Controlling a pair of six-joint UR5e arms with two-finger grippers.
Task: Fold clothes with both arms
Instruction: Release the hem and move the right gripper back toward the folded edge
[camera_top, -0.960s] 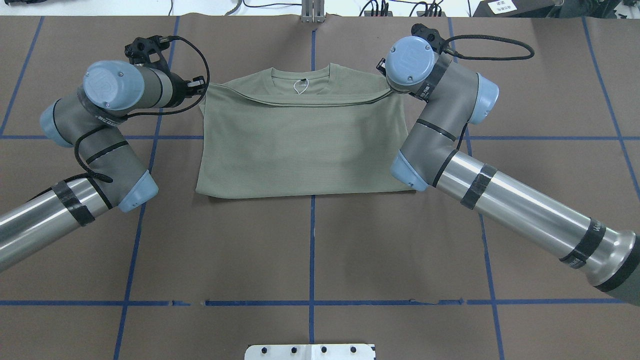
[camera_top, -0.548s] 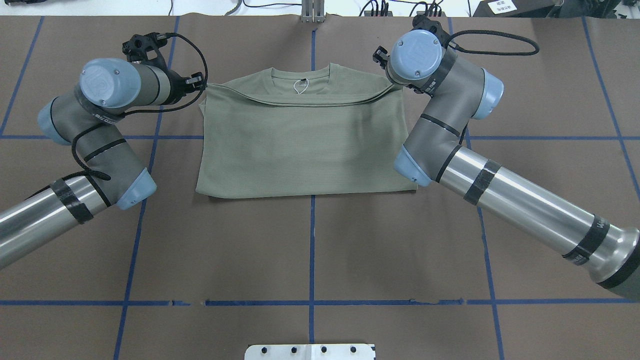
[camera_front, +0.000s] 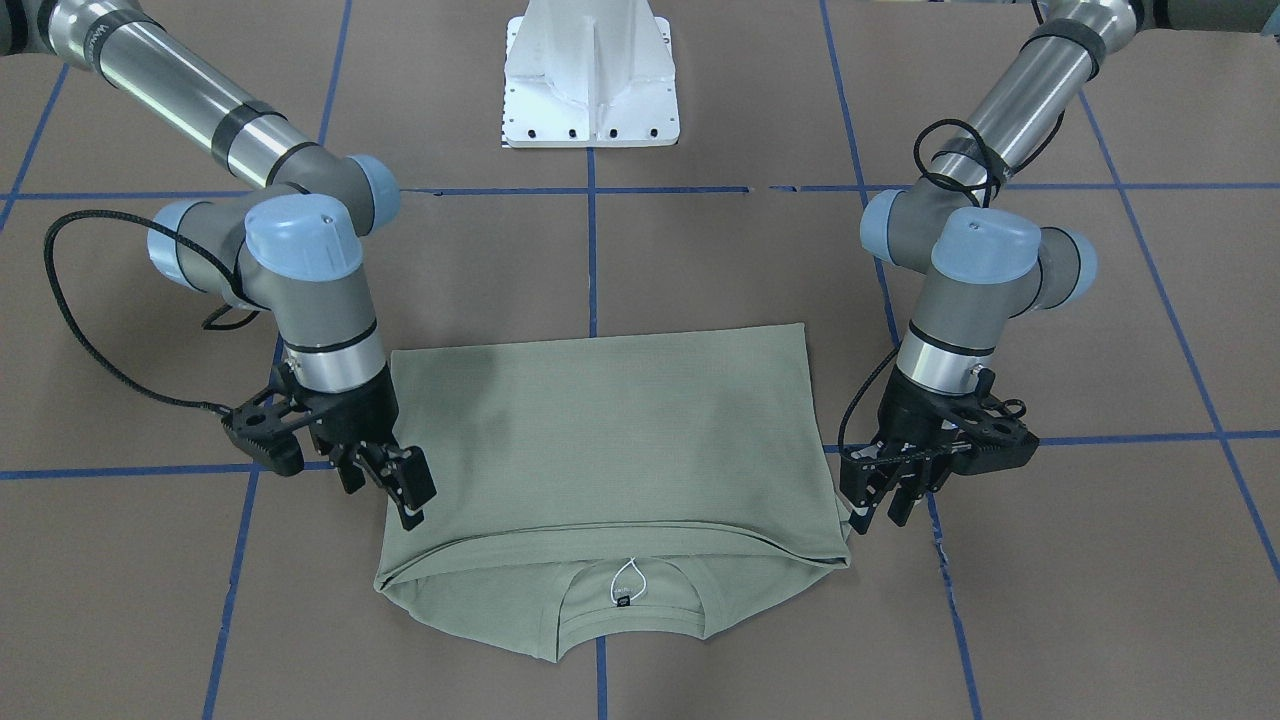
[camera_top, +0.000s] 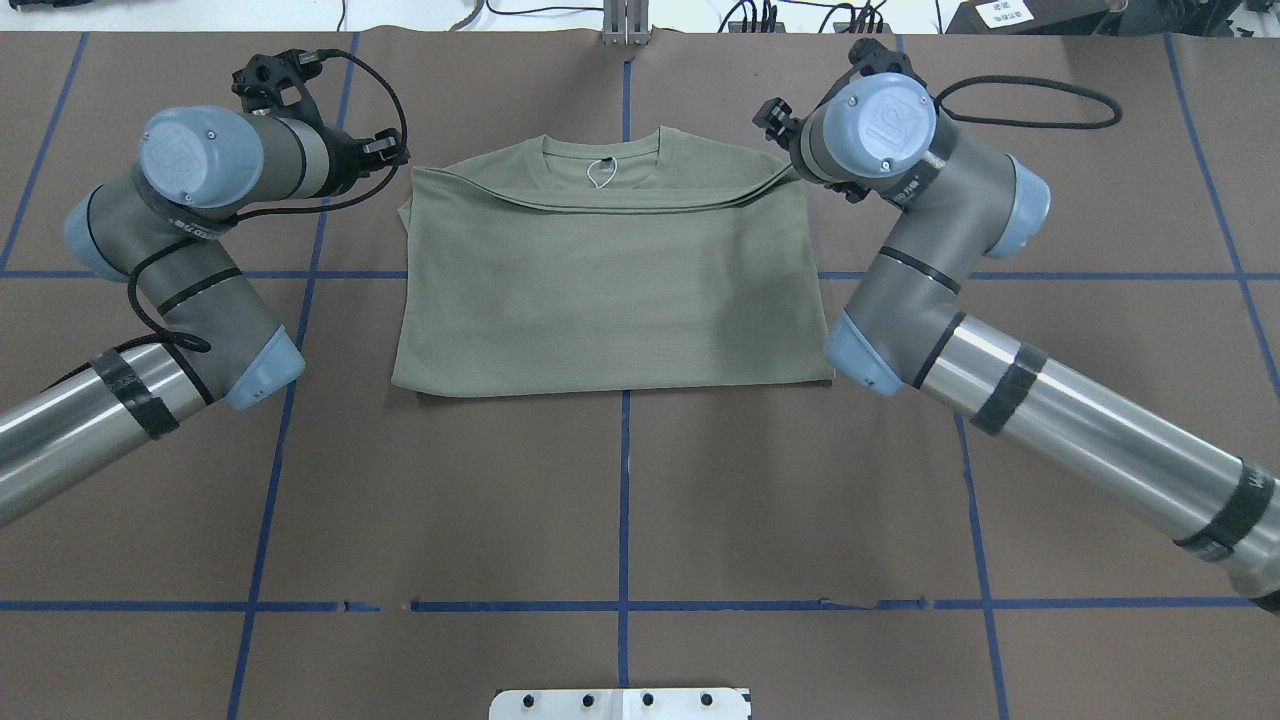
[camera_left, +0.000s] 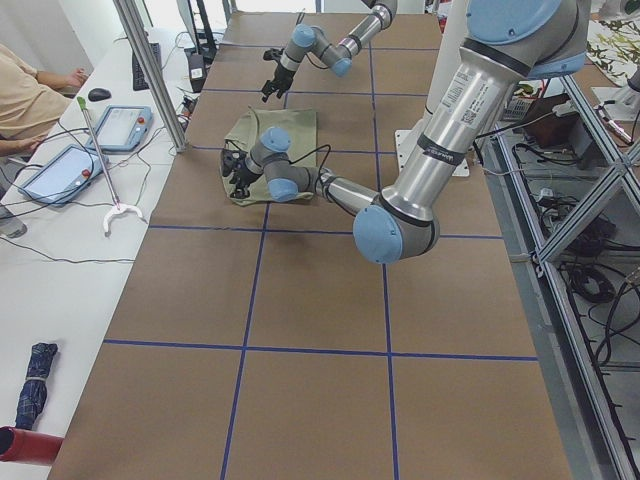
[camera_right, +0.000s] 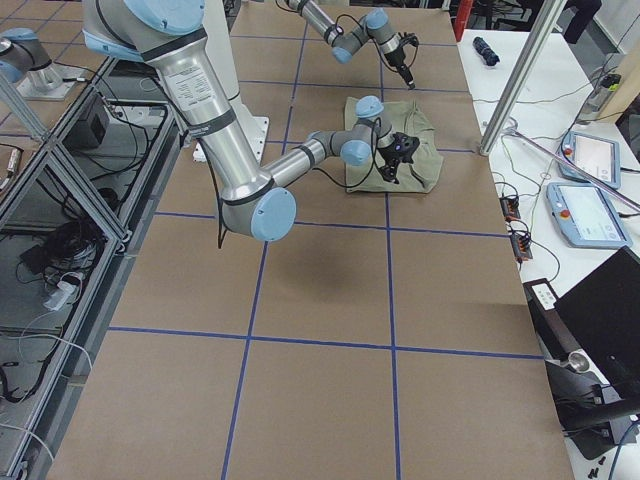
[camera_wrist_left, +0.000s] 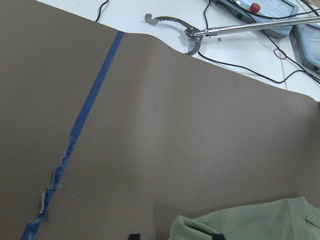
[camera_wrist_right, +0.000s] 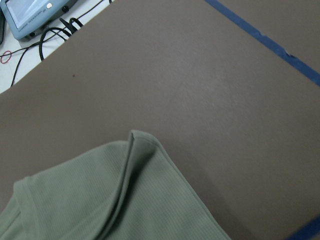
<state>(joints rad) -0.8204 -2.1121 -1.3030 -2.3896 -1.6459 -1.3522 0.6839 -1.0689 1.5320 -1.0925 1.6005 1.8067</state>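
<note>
The sage-green shirt lies flat on the brown table, folded, its upper layer's edge running just below the ribbed neck and black label. My left gripper is open beside the shirt's corner, with nothing between its fingers; its wrist view shows that corner. Open too, my right gripper hovers over the opposite corner and holds no cloth. From overhead, the left gripper and the right gripper flank the shoulders. The right wrist view shows the shirt's folded corner.
The white pedestal base stands on the robot's side of the table. Blue tape lines cross the brown mat. Past the far edge lie a grabber tool, cables and a control tablet. A person's arm rests at a side desk.
Both wrists have risen a little beside the shirt's shoulder corners, the right arm shifting more than the left. The shirt has stayed in its folded place.
</note>
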